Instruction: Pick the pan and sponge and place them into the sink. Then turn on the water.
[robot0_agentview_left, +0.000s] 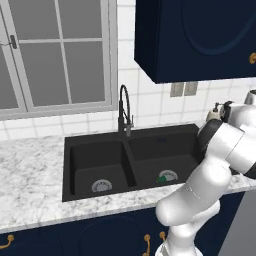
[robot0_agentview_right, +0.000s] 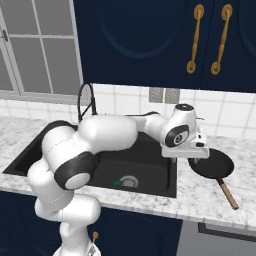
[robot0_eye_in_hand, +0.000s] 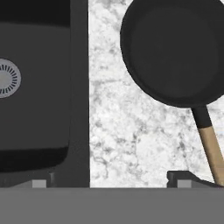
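Note:
The all-black pan lies on the marble counter right of the sink, its wooden handle pointing toward the counter's front edge. It also shows past my hand as the pan. My gripper hangs open above the counter strip between the sink and the pan, with nothing between its fingertips. The green-topped sponge lies in the right basin of the black sink, beside the drain; the sponge is seen there from the other side too. No water shows at the faucet.
Marble counter runs around the sink. A navy wall cabinet hangs above the right side. A window stands behind the left basin. A wall outlet sits on the tiles behind my arm.

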